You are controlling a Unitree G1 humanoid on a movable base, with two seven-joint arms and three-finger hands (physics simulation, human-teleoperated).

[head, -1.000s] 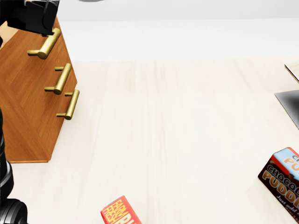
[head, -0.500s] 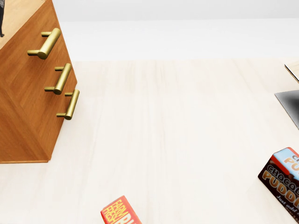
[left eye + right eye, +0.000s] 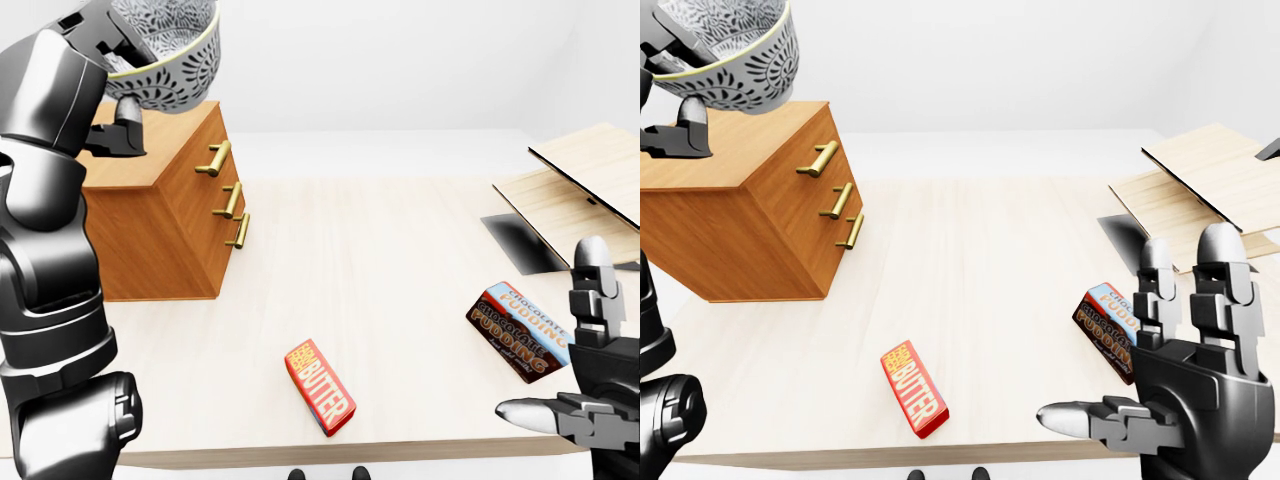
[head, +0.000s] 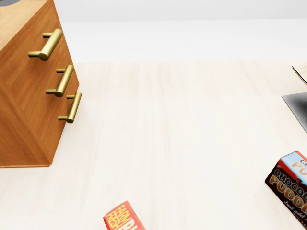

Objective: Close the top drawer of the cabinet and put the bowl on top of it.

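The wooden cabinet [image 3: 160, 225] stands at the table's left, its three brass-handled drawers all flush; the top handle [image 3: 213, 158] sits close to the cabinet's face. A grey patterned bowl [image 3: 168, 48] with a pale rim hangs tilted over the cabinet's top. My left hand [image 3: 118, 80] is shut on the bowl's rim, one finger [image 3: 680, 135] reaching beneath it. I cannot tell whether the bowl touches the top. At the lower right of the right-eye view my right hand [image 3: 1160, 370] stands open, fingers up, holding nothing.
A red butter box [image 3: 320, 385] lies near the table's bottom edge. A chocolate pudding box [image 3: 520, 325] lies at the right, close to my right hand. Flat wooden panels [image 3: 580, 190] lean at the far right.
In the head view, my black left hand over the top handle has risen out of the picture. The cabinet and boxes hold their places; the camera has not moved.
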